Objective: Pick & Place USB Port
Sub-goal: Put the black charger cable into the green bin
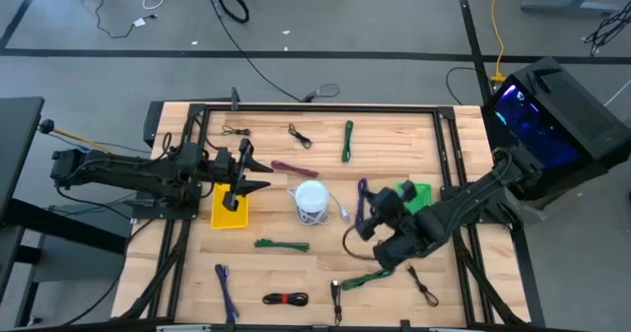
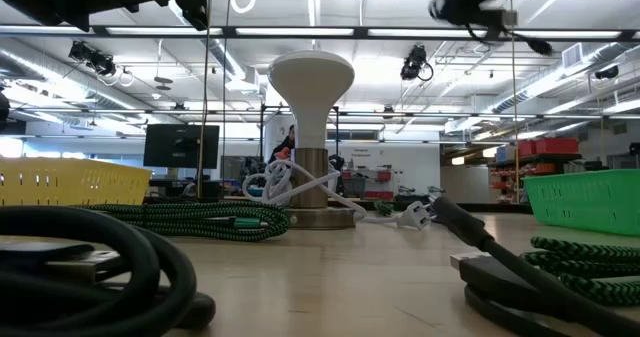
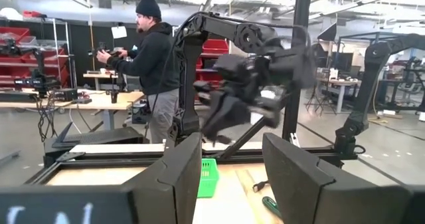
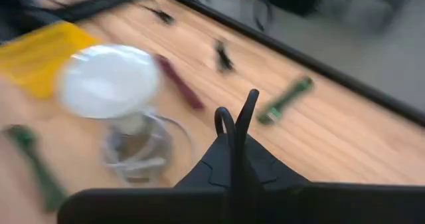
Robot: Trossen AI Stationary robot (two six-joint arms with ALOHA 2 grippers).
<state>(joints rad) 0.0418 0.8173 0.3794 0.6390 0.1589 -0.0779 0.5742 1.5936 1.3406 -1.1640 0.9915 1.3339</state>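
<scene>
At the bottom of the high view, close to the table's front edge, lie a black cable bundle (image 1: 286, 298) and a purple cable (image 1: 226, 291). No arm is near them.

A bit farther in, right of the middle, is the right gripper (image 1: 367, 222). Its two fingers are pinched tight on a thin dark cable (image 4: 234, 117). In the right wrist view a small loop of that cable pokes out past the finger tips. In the low view this gripper is up near the top right, well above the table top, so I think the cable is lifted. The picking part looks done and the carrying part is in hand.

Just beside that gripper, toward the right, sits the green bin (image 1: 422, 189). I think the next move is to bring the cable over a bin, go down a little, and let the fingers part so that it drops inside. The loose end may hang down and catch on the rim.

In the middle of the table stands a white stand (image 1: 312, 196) with a white cord wound around its foot.

On the left, the left gripper (image 1: 251, 177) waits over the yellow bin (image 1: 219, 218). Its fingers are spread apart and hold nothing.

Far off, past the table, a person (image 3: 149, 64) stands at a bench.
</scene>
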